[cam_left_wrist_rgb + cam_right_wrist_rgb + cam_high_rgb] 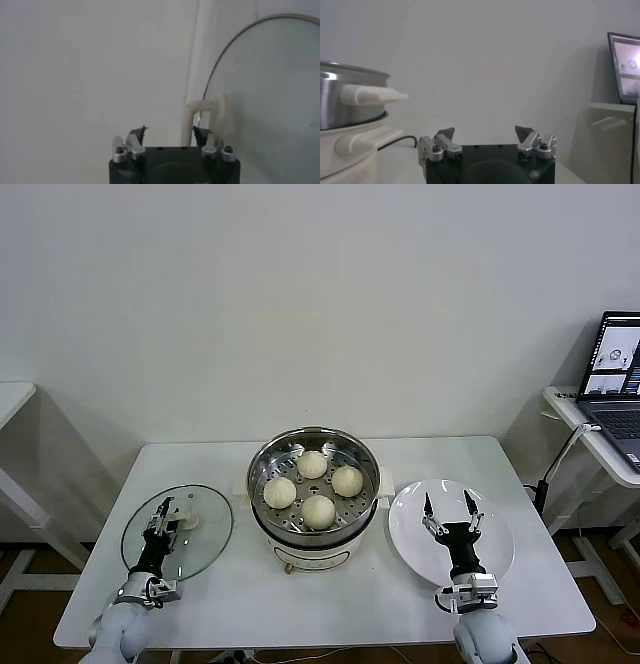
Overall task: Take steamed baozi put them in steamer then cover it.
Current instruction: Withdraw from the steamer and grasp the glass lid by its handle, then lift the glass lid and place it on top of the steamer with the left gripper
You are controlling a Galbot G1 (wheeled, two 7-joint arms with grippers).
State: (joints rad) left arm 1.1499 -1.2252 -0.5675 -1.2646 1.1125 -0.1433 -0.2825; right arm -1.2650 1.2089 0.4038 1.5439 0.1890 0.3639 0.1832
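On the white table, near its left edge, a round glass lid lay flat, its cream loop handle standing up from the centre. The left gripper was over the lid at that handle. In the left wrist view the handle stood beside one fingertip rather than squarely between the two; the jaws stood apart, and no contact with the handle could be confirmed. They were not gripping it yet.

At the middle of the table, toward its rear edge, stood the steamer: a shiny steel pot on a white base with side handles. It was uncovered. All four steamed baozi sat on the perforated tray inside, one toward the back, one on each side and one toward the front, close together but each distinct.

Just beside the steamer, toward the right edge of the table, lay a flat white plate. The right gripper was above the plate with its jaws spread wide and nothing between them; the right wrist view confirmed both fingertips well apart.

Off the table's right edge, a separate desk carried an open laptop with its screen lit.
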